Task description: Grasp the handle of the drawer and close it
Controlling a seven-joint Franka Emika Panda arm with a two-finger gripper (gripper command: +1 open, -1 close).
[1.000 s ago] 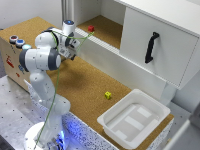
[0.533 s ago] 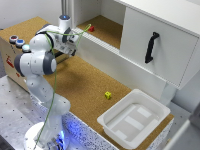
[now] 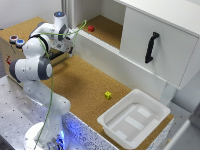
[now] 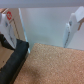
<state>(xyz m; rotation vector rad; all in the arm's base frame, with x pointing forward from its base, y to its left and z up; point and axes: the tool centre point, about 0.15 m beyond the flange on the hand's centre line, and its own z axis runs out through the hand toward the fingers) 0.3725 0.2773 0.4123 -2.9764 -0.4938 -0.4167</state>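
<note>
The cork-topped wooden box (image 3: 7, 49) stands at the exterior view's left. Its tan drawer (image 3: 59, 58) sticks out toward the right, mostly hidden behind my arm. My gripper (image 3: 70, 45) hangs low just above the drawer's front end. In the wrist view the gripper (image 4: 39, 27) is open and empty, with white fingers (image 4: 72, 27) wide apart. A black bar (image 4: 15, 59) that looks like the handle lies close by one finger, outside the gap. The handle cannot be made out in the exterior view.
A big white cabinet door (image 3: 160, 42) with a long black handle (image 3: 150, 47) is at the back right. A white plastic tub (image 3: 134, 118) is at the front right. A small yellow block (image 3: 107, 95) lies on the cork surface and a red block (image 3: 91, 28) inside the open cabinet.
My arm has swung slightly toward the exterior view's left and the gripper has opened and risen over the drawer's front. Nothing else has moved.
</note>
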